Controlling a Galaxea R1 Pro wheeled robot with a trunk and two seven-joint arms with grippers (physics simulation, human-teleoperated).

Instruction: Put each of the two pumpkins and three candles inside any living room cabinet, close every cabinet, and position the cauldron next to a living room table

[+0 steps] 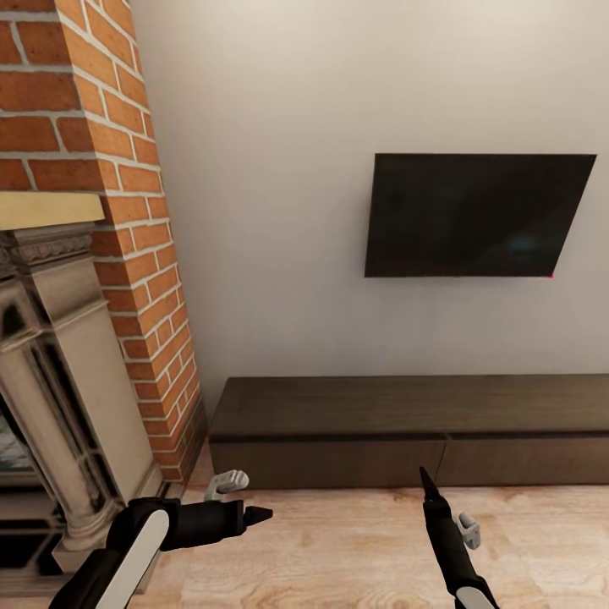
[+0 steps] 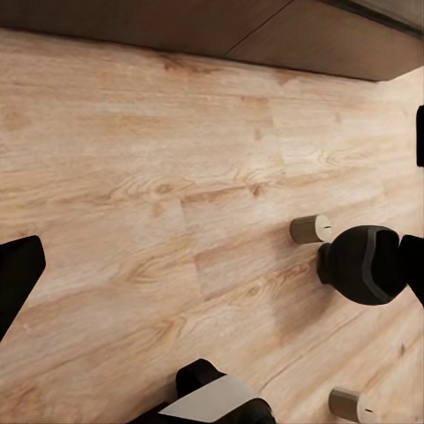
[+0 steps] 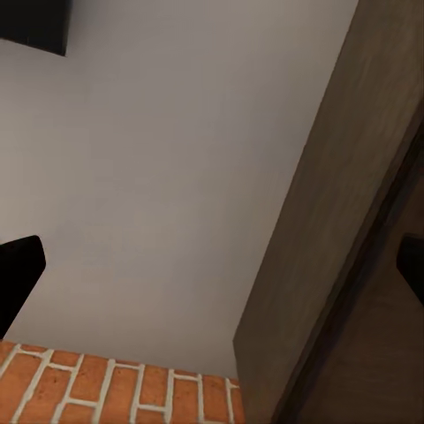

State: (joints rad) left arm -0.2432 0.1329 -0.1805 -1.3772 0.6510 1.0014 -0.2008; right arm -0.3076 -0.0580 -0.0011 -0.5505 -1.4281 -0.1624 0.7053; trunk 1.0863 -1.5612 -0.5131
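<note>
The long dark brown cabinet runs along the wall with its flat drawer fronts shut. It also shows as a dark edge and a brown slab. My left gripper hovers open over the wood floor, fingers wide with nothing between them. My right gripper is open and empty, pointing at the wall above the cabinet's left end a short way off. On the floor sit a round black shape that looks like the cauldron and two short pale cylinders that look like candles. Pumpkins and table are out of view.
A brick chimney with a carved stone fireplace surround stands to the left, close to my left arm. A black TV hangs on the white wall above the cabinet. Wood floor lies between me and the cabinet.
</note>
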